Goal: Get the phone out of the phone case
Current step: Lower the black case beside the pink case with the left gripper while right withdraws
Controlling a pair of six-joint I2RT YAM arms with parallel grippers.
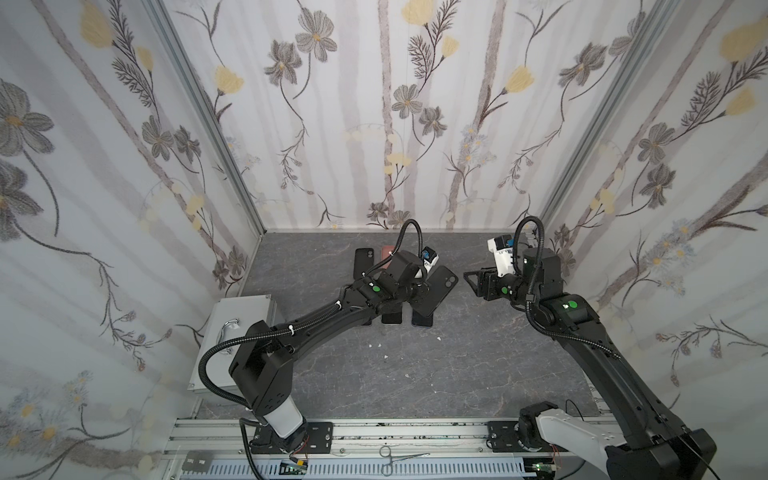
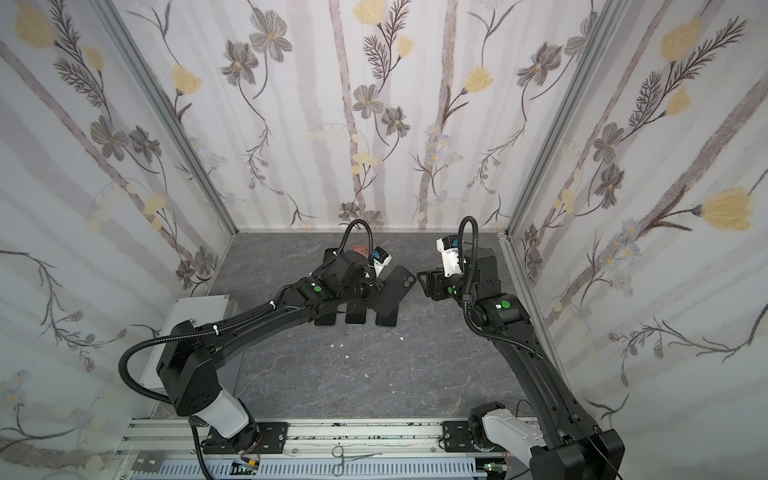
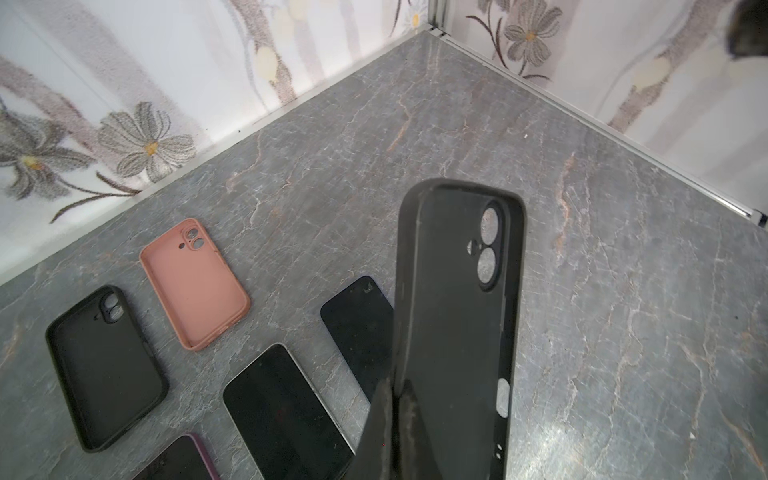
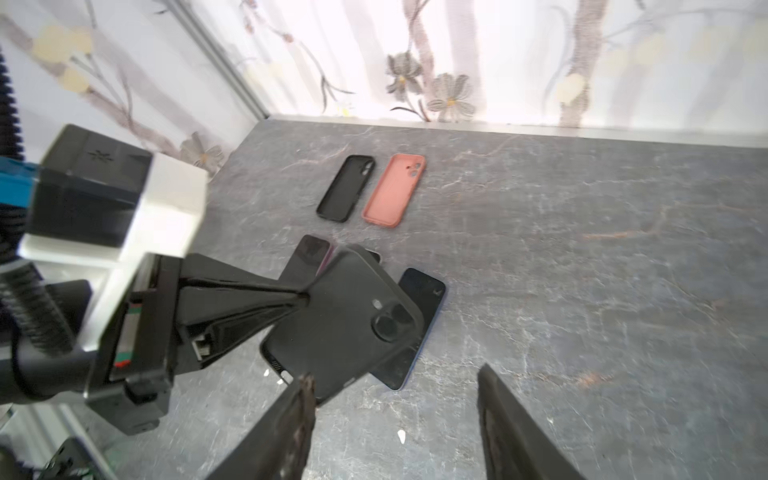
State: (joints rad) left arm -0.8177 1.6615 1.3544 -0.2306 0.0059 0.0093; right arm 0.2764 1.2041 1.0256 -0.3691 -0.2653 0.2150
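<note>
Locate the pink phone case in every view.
In a top view: pink phone case at far centre, partly hidden.
In a top view: same spot, partly hidden.
Left wrist: in full view, lying open side up.
Right wrist: in full view, lying flat.
Shared landmark: the empty black case lies beside it.

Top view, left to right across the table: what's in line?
metal box → empty black case → pink case → held black case, pinched by the left gripper → open right gripper. The phones under the left arm overlap the others, so they are skipped.
</note>
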